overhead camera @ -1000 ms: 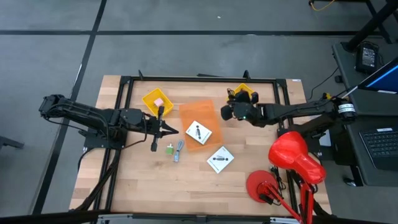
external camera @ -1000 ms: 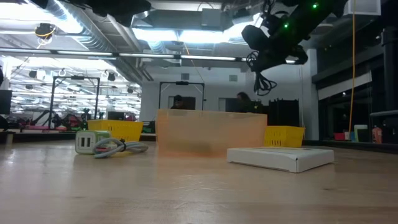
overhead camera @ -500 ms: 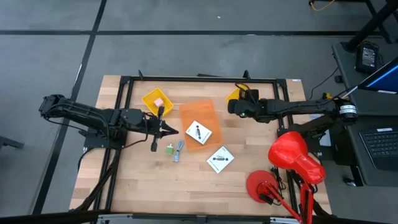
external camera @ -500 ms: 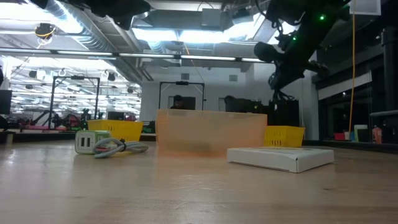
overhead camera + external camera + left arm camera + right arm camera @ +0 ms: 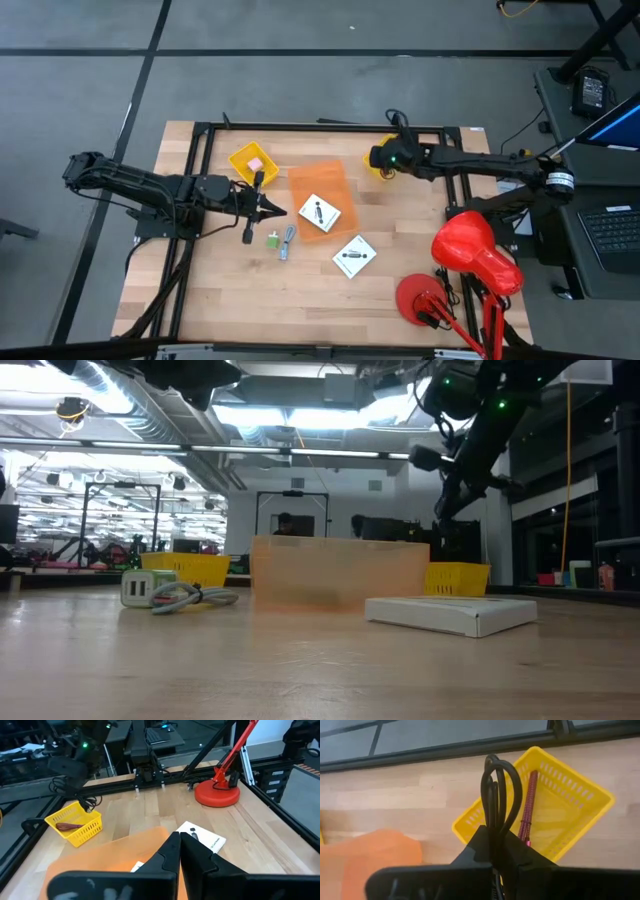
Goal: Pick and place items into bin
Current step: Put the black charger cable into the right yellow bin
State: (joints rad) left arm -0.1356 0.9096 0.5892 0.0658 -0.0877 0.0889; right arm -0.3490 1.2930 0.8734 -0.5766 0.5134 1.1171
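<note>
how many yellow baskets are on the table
2. One yellow basket sits near the table's far edge on the left arm's side, with a pink block inside. The other basket lies on the right arm's side, holding a dark-red cord, largely hidden from above.

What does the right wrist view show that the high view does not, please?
Only the right wrist view shows the right gripper shut on a looped black cord, and a dark-red cord lying in the yellow mesh basket. Only the high view shows the green cube and the left gripper. Both show the orange bin.
</note>
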